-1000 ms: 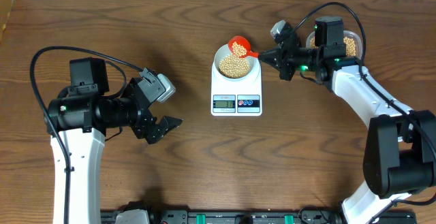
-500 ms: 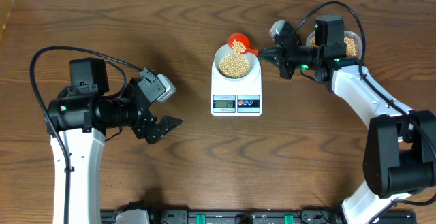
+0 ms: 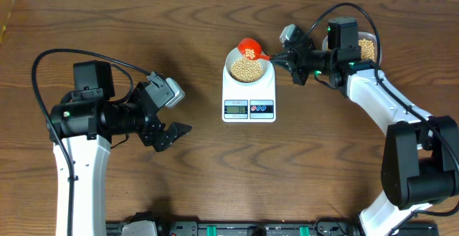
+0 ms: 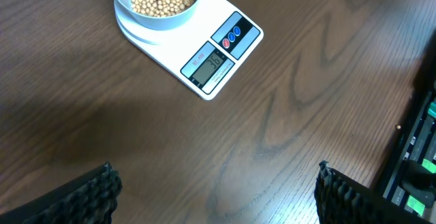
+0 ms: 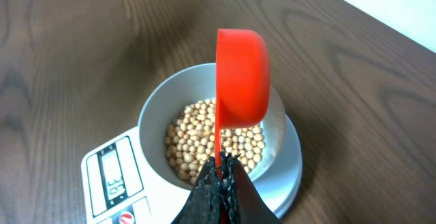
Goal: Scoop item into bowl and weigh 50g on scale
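Your right claw point(image 5: 219, 178) clamps the red scoop point(image 5: 242, 74) by its handle, tipped on edge over the round bowl point(image 5: 151, 112) of beans point(image 5: 191, 139); left claw point(image 4: 218, 193) gapes wide above open wood-grain surface point(image 4: 272, 135)

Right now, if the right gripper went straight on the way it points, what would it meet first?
Likely the bowl, near rim first: the right gripper, shut on the scoop, points at it. Height is unclear, so it might pass just above.

Bowl point(image 4: 160, 24): far rim was cut off at top edge. Scale point(image 3: 249, 92): display digits were unreadably small overhead.
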Action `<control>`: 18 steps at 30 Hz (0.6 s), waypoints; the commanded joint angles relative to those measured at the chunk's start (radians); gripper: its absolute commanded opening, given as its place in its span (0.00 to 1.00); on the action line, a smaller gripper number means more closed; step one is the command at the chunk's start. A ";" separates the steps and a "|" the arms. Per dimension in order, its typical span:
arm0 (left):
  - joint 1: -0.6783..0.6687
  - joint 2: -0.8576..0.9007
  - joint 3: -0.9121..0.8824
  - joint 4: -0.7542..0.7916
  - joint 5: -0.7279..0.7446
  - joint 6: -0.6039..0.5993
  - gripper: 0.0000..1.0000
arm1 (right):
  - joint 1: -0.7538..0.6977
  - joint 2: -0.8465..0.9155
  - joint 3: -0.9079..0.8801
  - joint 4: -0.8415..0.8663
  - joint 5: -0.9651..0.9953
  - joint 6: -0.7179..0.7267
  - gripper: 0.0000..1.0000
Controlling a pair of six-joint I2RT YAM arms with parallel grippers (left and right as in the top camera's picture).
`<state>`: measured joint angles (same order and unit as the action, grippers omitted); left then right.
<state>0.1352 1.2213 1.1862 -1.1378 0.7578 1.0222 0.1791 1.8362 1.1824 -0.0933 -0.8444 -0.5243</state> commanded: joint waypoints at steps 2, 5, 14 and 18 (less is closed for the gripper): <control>-0.002 -0.006 0.027 -0.003 0.016 0.013 0.93 | 0.009 -0.011 -0.005 0.026 0.004 -0.015 0.01; -0.002 -0.006 0.027 -0.003 0.016 0.013 0.93 | 0.009 -0.013 -0.005 0.029 0.006 -0.016 0.01; -0.002 -0.006 0.027 -0.003 0.016 0.013 0.93 | 0.013 -0.035 -0.005 0.010 0.018 -0.016 0.01; -0.002 -0.006 0.027 -0.003 0.016 0.013 0.93 | 0.013 -0.042 -0.005 -0.006 0.047 -0.016 0.01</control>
<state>0.1352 1.2213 1.1862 -1.1374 0.7578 1.0218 0.1852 1.8297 1.1824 -0.1005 -0.8062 -0.5312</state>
